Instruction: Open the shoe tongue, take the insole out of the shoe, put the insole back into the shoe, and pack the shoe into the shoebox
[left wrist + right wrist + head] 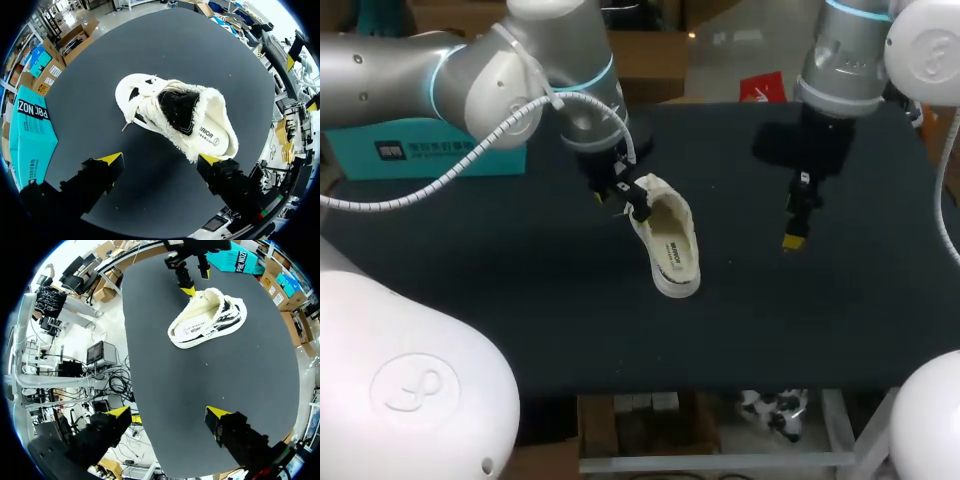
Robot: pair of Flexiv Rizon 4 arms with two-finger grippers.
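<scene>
We see the white shoe (150, 107) sitting sole-down near the middle of the dark table (520, 300). Its toe points toward the table's far edge; the teal shoebox (450, 158) lies at the table's far-left side. The insole (216, 137) is inside and the black tongue (179, 111) shows in the opening. Our L gripper (160, 160) hangs close above the shoe w/ fingers spread wide, gripping nothing. The shoe lies ahead of them, its heel rim near one tip. Our R gripper (169, 413) hovers well apart on the shoe's right, also wide open & empty.
</scene>
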